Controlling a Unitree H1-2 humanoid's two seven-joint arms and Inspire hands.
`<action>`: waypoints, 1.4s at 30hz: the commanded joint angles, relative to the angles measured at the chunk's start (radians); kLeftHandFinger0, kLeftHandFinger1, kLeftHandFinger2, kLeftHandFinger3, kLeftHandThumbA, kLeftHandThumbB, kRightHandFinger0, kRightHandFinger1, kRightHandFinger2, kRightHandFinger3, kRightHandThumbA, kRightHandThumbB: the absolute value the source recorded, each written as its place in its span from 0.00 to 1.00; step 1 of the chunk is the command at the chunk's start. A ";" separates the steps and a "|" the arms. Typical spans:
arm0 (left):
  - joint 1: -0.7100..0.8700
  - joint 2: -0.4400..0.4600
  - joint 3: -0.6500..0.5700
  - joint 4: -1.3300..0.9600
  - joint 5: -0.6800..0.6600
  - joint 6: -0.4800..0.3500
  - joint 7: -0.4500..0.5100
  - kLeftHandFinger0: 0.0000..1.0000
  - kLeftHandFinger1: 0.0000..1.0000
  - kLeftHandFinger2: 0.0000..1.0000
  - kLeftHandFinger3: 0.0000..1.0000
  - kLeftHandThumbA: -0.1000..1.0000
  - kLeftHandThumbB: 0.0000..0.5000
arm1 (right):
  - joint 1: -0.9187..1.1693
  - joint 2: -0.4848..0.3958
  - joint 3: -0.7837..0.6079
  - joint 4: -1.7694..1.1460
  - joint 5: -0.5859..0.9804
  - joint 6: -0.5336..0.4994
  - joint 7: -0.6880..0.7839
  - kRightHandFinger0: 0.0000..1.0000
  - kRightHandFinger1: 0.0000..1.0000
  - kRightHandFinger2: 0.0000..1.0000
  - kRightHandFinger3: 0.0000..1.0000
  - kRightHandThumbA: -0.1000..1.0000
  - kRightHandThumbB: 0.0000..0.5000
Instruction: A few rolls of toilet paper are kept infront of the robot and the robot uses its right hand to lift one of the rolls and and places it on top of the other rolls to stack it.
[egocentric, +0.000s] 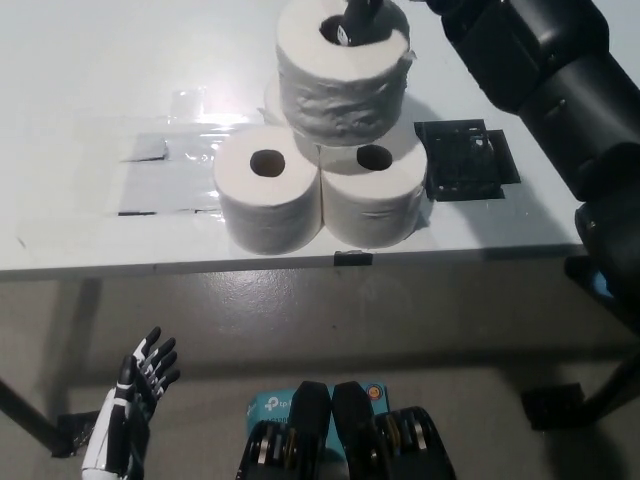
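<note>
A white desk (90, 80) fills the upper part of the head view, its near edge running across the middle, with grey floor (300, 320) below it. The black right arm (540, 90) reaches in from the right edge toward the top centre. Its right hand (358, 18) is at the very top of the view, with a dark finger pushed down into the core hole of the top toilet paper roll (342, 85), grasping that roll. This roll sits above three others: a front-left toilet paper roll (268, 200) and a front-right toilet paper roll (375, 205) standing upright and touching side by side near the desk's edge, and a rear roll (272, 100) mostly hidden behind them. Whether the top roll already rests fully on the lower ones cannot be told. A black square plate (465, 160) lies just right of the front-right roll. Clear tape strips (165, 150) are stuck to the desk left of the rolls. The white left hand (130, 410) hangs at lower left below the desk, released, fingers spread.
</note>
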 joint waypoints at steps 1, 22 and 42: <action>-0.010 0.012 -0.006 -0.028 0.018 -0.018 -0.006 1.00 1.00 1.00 1.00 1.00 0.35 | -0.073 -0.013 0.002 -0.022 -0.015 -0.033 -0.075 1.00 1.00 1.00 1.00 0.89 0.85; -0.028 0.010 -0.012 -0.037 0.012 -0.016 -0.014 1.00 1.00 1.00 1.00 1.00 0.24 | 0.026 0.087 0.090 0.315 -0.046 -0.140 -0.294 1.00 1.00 1.00 1.00 0.75 0.91; -0.038 0.017 -0.025 -0.038 0.032 0.004 -0.008 1.00 1.00 1.00 1.00 1.00 0.58 | -0.283 0.119 0.128 0.367 -0.046 -0.082 0.013 1.00 1.00 1.00 1.00 0.78 1.00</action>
